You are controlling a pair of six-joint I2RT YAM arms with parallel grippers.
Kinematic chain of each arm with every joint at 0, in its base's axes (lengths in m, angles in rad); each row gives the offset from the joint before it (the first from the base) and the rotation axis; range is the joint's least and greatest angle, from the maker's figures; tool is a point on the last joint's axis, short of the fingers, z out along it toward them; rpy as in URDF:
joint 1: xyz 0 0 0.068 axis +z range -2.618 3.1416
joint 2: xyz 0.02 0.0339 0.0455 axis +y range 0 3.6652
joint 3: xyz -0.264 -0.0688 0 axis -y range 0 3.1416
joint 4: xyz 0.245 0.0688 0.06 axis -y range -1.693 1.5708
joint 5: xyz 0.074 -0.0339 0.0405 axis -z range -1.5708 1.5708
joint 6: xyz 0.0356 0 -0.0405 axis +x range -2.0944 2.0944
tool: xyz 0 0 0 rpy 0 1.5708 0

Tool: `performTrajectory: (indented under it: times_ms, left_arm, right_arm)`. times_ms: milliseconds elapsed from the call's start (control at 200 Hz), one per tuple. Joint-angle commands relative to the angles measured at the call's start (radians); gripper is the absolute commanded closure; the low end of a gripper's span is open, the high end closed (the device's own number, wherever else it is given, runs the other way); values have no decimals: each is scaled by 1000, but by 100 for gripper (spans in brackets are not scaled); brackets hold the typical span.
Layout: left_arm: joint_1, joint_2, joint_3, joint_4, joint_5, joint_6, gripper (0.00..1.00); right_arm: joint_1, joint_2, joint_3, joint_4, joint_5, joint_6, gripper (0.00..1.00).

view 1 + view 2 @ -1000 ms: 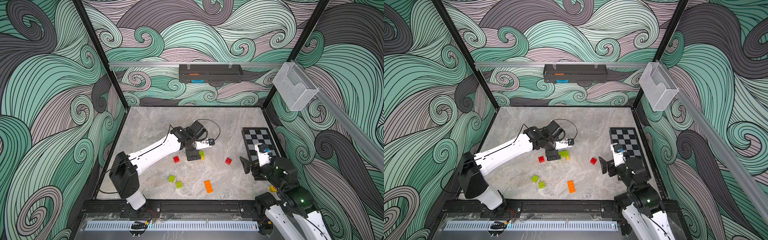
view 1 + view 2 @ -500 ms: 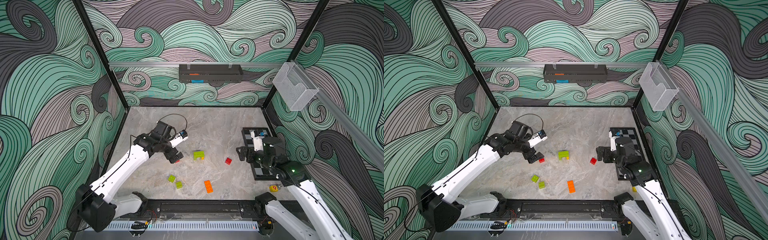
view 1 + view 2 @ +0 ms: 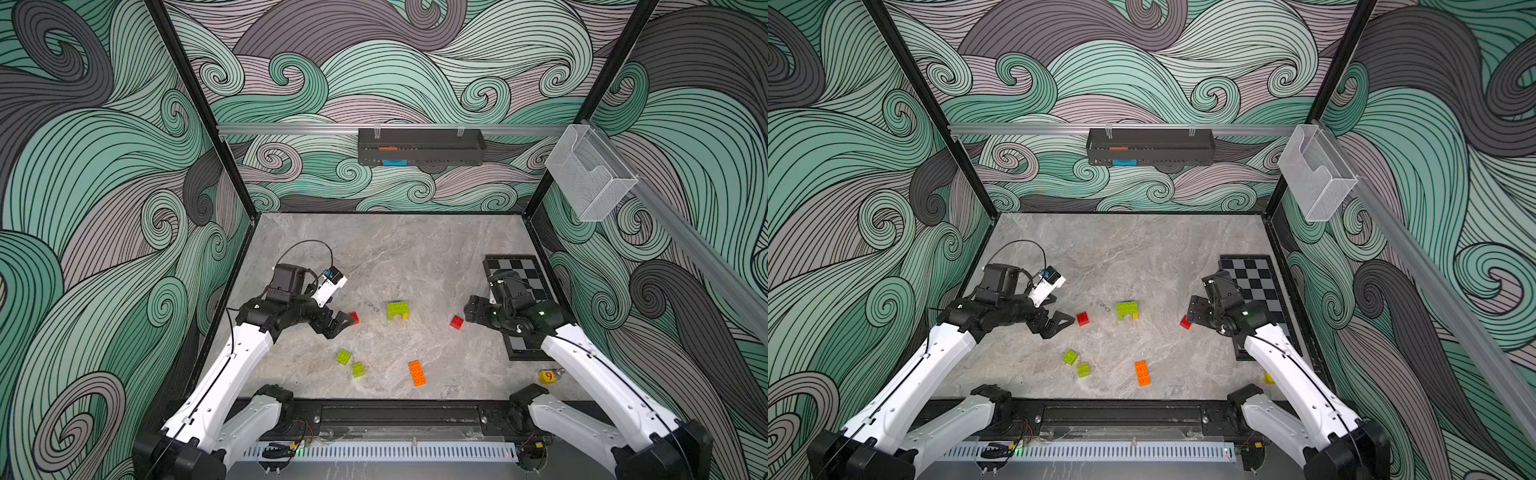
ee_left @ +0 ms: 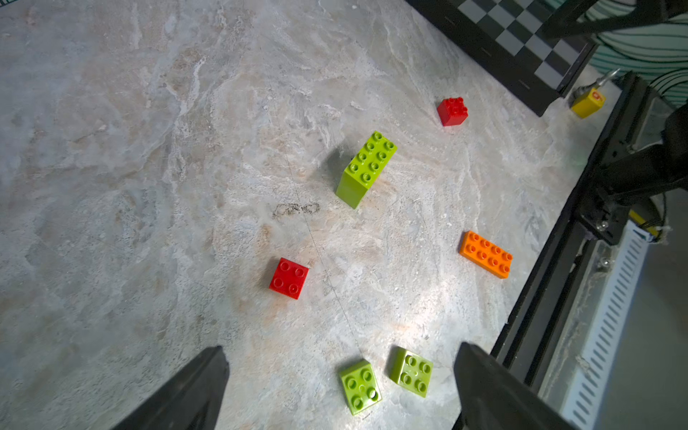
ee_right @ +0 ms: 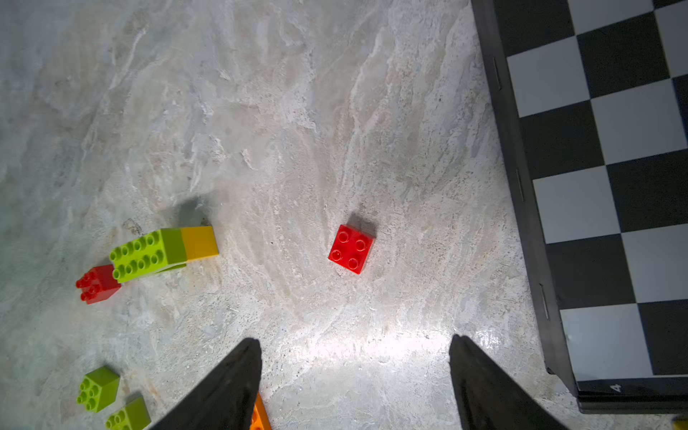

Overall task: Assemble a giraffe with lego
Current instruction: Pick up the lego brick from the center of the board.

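Note:
The started giraffe (image 3: 397, 310) is a long lime brick on a lime and a yellow leg (image 5: 163, 249), standing mid-table (image 3: 1127, 309) (image 4: 366, 167). Loose lego lies around it: one red brick (image 3: 354, 318) (image 4: 289, 278) just beyond my left gripper (image 3: 338, 324) (image 4: 340, 350), which is open and empty. A second red brick (image 3: 456, 322) (image 5: 350, 248) lies just ahead of my right gripper (image 3: 471, 311) (image 5: 353, 340), also open and empty. Two lime squares (image 3: 343, 356) (image 3: 358, 369) and a long orange brick (image 3: 417, 372) lie nearer the front.
A chessboard (image 3: 519, 282) lies flat at the right, partly under my right arm. A yellow cube with a red 9 (image 3: 547, 376) sits at the front right. A black rail (image 3: 395, 415) runs along the front edge. Patterned walls enclose the table.
My left gripper has pulled back leftward from the lime body, which stays standing. My right arm has swung out and come down close to the right red brick, its jaws a little narrower.

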Motion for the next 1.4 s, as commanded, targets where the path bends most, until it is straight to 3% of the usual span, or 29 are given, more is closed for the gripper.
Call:
performTrajectory:
  times_ms: [0,515,1001,1396]
  left_arm:
    - [14,-23,-13,68,120,-7,1]
    - [15,-28,-46,108,153,-3,1]
    - [8,-24,-42,107,156,-7,1]
    - [2,-24,-52,118,142,3,1]
  right_arm:
    - [29,49,-16,44,49,79,20]
    - [78,412,-1,224,113,199,29]
    - [88,529,-1,287,99,215,45]
    - [90,554,4,298,83,191,69]
